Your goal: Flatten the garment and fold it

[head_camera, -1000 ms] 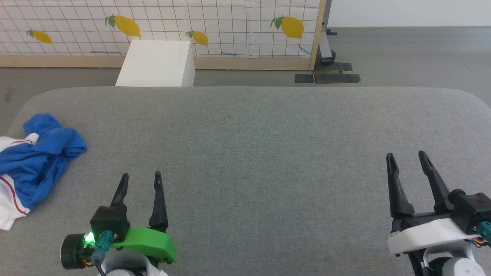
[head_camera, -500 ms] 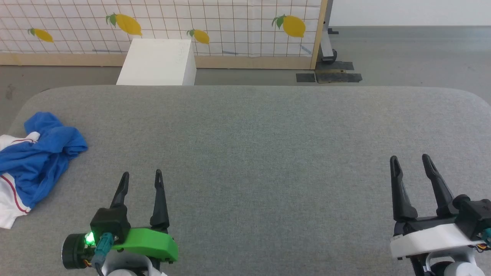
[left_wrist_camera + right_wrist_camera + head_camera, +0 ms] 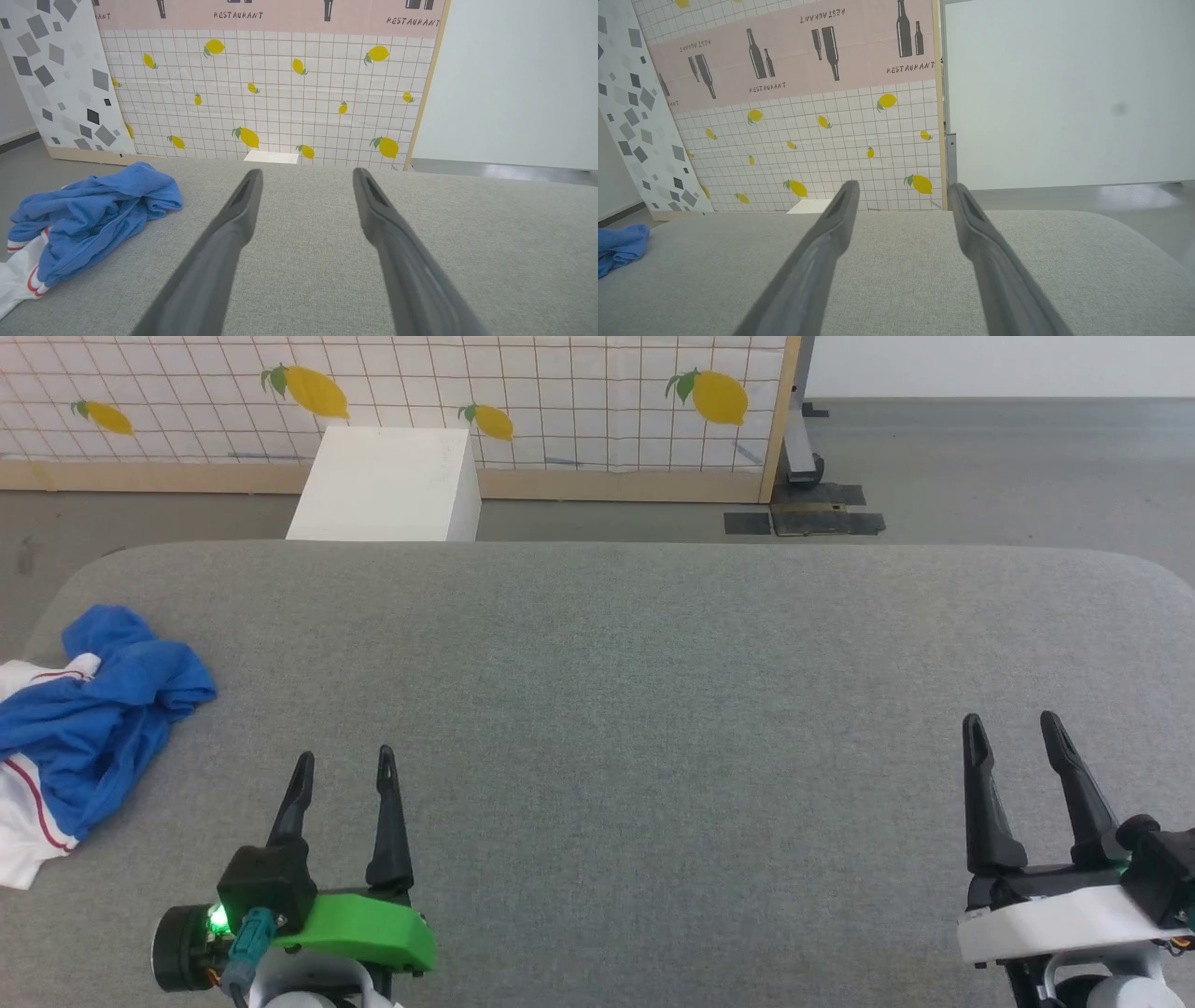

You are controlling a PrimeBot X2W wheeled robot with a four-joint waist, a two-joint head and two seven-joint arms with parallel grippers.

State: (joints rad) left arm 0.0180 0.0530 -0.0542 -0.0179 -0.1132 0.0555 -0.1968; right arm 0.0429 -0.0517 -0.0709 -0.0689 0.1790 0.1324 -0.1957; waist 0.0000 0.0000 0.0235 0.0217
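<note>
The garment [image 3: 89, 723] lies crumpled at the table's far left edge, royal blue with white parts and thin red stripes; it also shows in the left wrist view [image 3: 93, 214] and as a blue edge in the right wrist view [image 3: 619, 247]. My left gripper [image 3: 344, 765] hovers open near the front of the table, to the right of the garment and apart from it. At the front right my right gripper [image 3: 1010, 728] stands open with nothing between its fingers.
The grey padded table [image 3: 616, 691] spans the head view, with rounded far corners. A white box [image 3: 383, 485] stands on the floor behind it, before a lemon-patterned screen [image 3: 523, 401]. Dark floor plates [image 3: 803, 521] lie at the back right.
The whole head view has shifted slightly, so the camera moved. The right gripper sits a little lower and further right in it. The garment has not moved on the table.
</note>
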